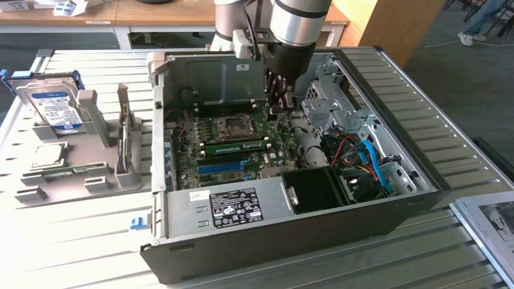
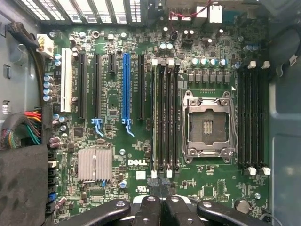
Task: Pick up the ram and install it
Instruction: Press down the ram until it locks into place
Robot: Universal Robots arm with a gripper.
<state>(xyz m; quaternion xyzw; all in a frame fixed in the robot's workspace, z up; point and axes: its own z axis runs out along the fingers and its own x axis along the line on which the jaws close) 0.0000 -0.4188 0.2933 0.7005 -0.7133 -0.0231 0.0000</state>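
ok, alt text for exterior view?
The gripper hangs inside an open PC case above the motherboard, where a green ram stick sits in a slot. A hard drive stands in a grey fixture at the exterior view's left.

Bright daylight, harsh glare, probably overexposed.

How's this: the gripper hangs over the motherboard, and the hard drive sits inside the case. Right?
Not quite. In the exterior view the hard drive stands in a grey holder outside the case, on that view's left. The gripper does hang over the motherboard.
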